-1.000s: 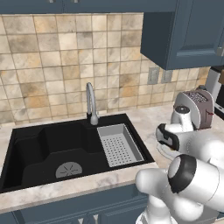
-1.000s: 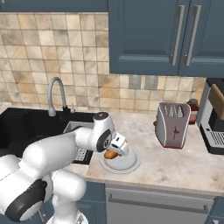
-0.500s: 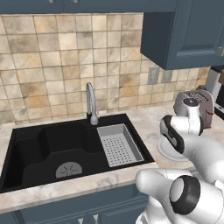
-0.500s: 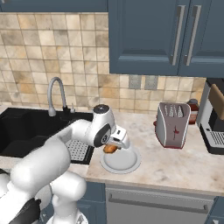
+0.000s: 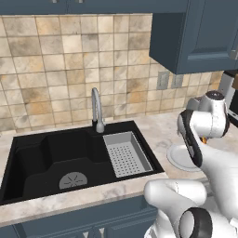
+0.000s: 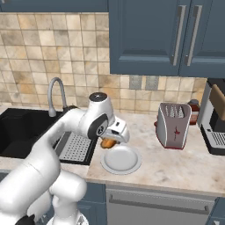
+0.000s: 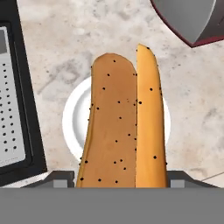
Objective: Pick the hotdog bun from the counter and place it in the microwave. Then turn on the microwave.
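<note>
The gripper [image 6: 115, 137] holds the hotdog bun [image 7: 122, 131], now lifted clear above the white plate [image 6: 121, 160] (near the sink) on the surface [image 6: 176, 162]; next is carrying it to the microwave.

No readable text, label, brand, number or sign appeared anywhere in these views. The toaster [image 6: 174, 125] carried a small red mark on its front, too small to read as a letter or logo. The wall outlets [image 6: 143, 82] on the tiled backsplash were blank plates. The dark specks on the hotdog bun [image 7: 124, 127] were seeds, not print.
</note>
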Available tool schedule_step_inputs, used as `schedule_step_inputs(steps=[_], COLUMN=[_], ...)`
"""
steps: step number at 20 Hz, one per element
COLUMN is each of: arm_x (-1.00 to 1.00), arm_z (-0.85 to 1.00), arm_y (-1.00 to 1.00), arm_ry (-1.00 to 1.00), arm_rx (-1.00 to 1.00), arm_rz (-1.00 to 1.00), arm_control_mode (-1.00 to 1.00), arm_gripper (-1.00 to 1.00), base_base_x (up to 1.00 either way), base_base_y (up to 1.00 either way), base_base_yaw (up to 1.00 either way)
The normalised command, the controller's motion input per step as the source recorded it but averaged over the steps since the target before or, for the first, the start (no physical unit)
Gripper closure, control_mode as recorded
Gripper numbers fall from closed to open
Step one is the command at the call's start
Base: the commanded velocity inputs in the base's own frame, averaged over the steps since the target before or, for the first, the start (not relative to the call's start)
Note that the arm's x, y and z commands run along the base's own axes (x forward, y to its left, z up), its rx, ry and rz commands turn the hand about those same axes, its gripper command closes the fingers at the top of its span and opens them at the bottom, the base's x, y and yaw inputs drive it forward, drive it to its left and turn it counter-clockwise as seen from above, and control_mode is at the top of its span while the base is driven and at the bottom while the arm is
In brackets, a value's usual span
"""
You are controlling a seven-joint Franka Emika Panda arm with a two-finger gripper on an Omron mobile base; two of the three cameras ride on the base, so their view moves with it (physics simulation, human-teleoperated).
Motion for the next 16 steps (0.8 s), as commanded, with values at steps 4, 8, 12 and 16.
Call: schedule_step_inputs(steps=[4, 8, 12, 16], arm_x=[-0.84, -1.00, -0.98, -0.77], arm_z=[0.61, 0.57, 0.52, 0.66], arm_y=[0.00, 0.00, 0.00, 0.00], arm_ry=[0.00, -0.04, -0.07, -0.04], arm_rx=[0.00, 0.00, 0.00, 0.00], arm_rz=[0.00, 0.00, 0.00, 0.00], arm_control_mode=[-1.00, -1.00, -1.00, -1.00], arm_gripper=[1.00, 1.00, 1.00, 1.00], base_base_x=[0.00, 0.00, 0.00, 0.00], base_base_y=[0.00, 0.00, 0.00, 0.00], base_base_yaw=[0.00, 0.00, 0.00, 0.00])
